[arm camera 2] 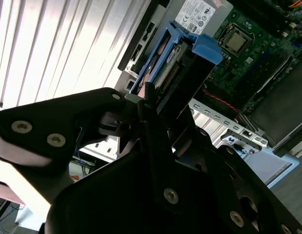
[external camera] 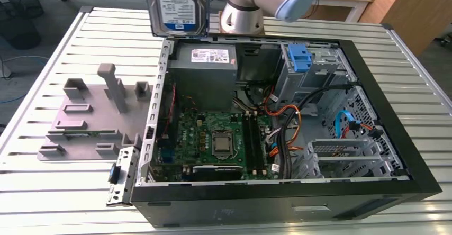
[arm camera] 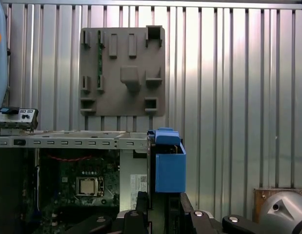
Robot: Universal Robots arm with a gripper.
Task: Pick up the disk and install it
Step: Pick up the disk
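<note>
silver metal between blue rails, the disk (external camera: 177,5) hangs on end at the top of the exterior view. its label faces the camera and its long axis is upright, above the back wall of the open computer case (external camera: 395,113) and just over the grey power supply (external camera: 205,60). the arm (external camera: 254,5) stands just to the exterior view's right of it. the drive bay with a bare blue bracket (external camera: 300,59) lies further toward the exterior view's right, apart from the disk, past the power supply. the case sits on the ribbed worktop (external camera: 63,182).

in the second wrist view the gripper (arm camera 2: 165,109) is clamped on the disk (arm camera 2: 182,61) at its near end, with black fingers (arm camera 2: 150,112) at its sides. the disk runs straight out from the gripper along its long axis, with the motherboard (arm camera 2: 248,53) beyond it.

in the first wrist view the disk (arm camera: 169,168) shows its blue end, pointing away from the gripper (arm camera: 160,212) over the case's rear edge. a grey fixture plate (arm camera: 122,73) lies on the worktop beyond.
</note>
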